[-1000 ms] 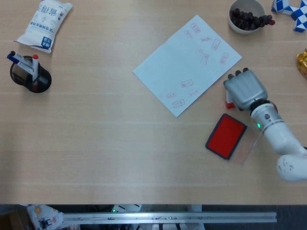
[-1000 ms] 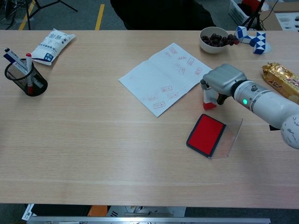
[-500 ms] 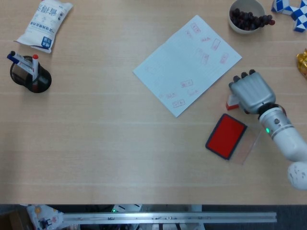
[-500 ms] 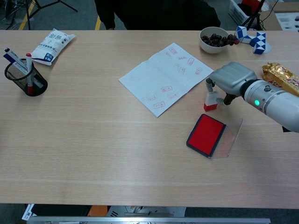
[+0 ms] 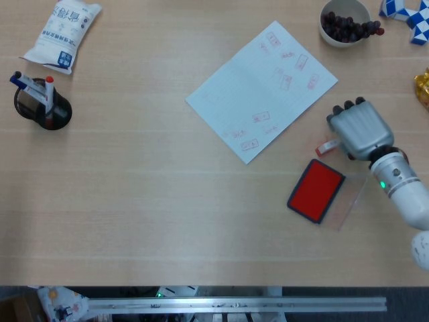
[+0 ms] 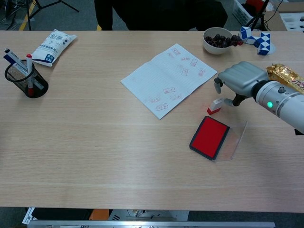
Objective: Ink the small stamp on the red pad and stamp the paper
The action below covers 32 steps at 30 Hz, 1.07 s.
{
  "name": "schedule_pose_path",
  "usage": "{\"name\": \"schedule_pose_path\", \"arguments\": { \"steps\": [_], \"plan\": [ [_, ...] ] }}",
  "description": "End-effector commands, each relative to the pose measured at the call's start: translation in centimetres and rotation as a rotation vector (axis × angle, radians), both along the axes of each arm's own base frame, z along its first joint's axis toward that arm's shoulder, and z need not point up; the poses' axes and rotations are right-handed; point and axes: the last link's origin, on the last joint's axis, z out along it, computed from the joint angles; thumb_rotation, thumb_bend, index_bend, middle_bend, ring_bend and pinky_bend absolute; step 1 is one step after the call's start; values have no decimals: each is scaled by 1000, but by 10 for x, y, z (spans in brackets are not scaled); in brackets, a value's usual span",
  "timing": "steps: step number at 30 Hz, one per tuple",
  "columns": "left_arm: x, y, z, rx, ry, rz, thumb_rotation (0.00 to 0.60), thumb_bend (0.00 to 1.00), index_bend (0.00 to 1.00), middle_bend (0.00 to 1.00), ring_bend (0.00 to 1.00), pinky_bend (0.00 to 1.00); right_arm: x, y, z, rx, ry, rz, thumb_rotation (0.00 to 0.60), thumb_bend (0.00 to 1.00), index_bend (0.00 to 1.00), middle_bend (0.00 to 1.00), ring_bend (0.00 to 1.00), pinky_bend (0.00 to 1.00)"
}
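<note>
The paper (image 5: pixel 262 89), upper centre of frame w/ red marks already scattered over it, lies angled toward the right side, within reach of the working arm. The red pad (image 5: pixel 316 190) sits lower right, just below the sheet, its clear lid (image 6: pixel 233 139) swung open so the ink faces up. The right hand (image 6: pixel 242 78) is down at table level mid-right w/ fingers apart, gripping nothing. The small stamp (image 6: pixel 215 105) lies tipped on the table beside its fingertips, betw. paper and pad, just let go, and the hand is drawing away; left hand not in shot.
</note>
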Motion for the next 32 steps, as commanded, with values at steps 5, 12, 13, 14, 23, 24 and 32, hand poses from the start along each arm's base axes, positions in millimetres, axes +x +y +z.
{"name": "schedule_pose_path", "arguments": {
  "steps": [5, 12, 13, 14, 23, 24, 32],
  "plan": [
    [1, 2, 3, 19, -6, -7, 600, 117, 0, 107, 135, 90, 4, 5, 38, -84, -48, 12, 600, 303, 425, 344, 287, 294],
    [3, 5, 2, 35, -10, -35, 600, 117, 0, 107, 135, 90, -15, 30, 97, -286, -97, 36, 600, 311, 425, 371, 287, 293],
    [4, 5, 2, 37, -11, -39, 600, 117, 0, 107, 135, 90, -20, 35, 105, -313, -104, 32, 600, 312, 425, 377, 289, 293],
    [4, 6, 2, 39, -11, -42, 600, 117, 0, 107, 135, 90, -26, 42, 114, -340, -113, 27, 600, 313, 425, 380, 290, 293],
    [10, 7, -3, 34, -1, -61, 600, 117, 0, 107, 135, 90, -61, 92, 164, -483, -155, -6, 600, 315, 425, 393, 306, 292],
    [11, 7, -3, 35, -1, -63, 600, 117, 0, 107, 135, 90, -63, 96, 168, -491, -156, -9, 600, 315, 426, 393, 307, 292],
    [14, 4, -4, 40, -5, -71, 600, 117, 0, 107, 135, 90, -72, 123, 183, -520, -174, -15, 600, 315, 426, 395, 308, 292]
  ]
}}
